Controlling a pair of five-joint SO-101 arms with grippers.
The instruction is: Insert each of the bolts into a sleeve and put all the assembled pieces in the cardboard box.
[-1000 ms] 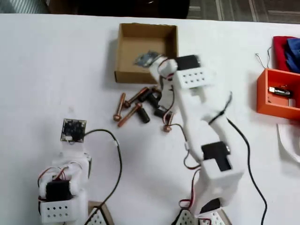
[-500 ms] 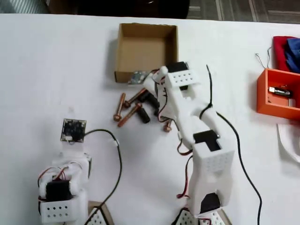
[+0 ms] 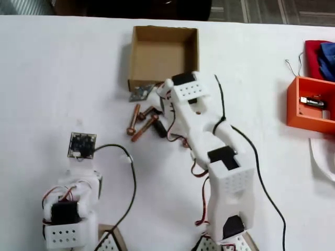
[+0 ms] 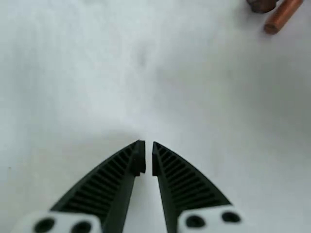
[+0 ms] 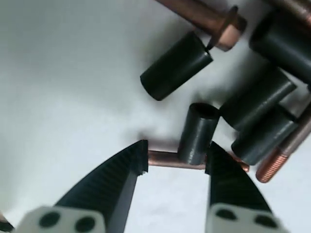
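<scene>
The open cardboard box stands at the back of the table. In front of it lies a loose pile of copper bolts and black sleeves. My right arm stretches over the right side of this pile. In the right wrist view my right gripper is open and low over the table. A copper bolt lies crosswise between its fingers, with a black sleeve just beyond. My left gripper is shut on nothing above bare table, and a bolt end lies far off. My left arm is folded at the front left.
An orange bin stands at the right, with red and blue cloth behind it. A black cable runs along the right arm. More sleeves and a flanged bolt crowd close beyond the right gripper.
My right arm drew back from over the cardboard box toward the front left and now hangs over the pile of bolts and sleeves. The left arm kept still.
</scene>
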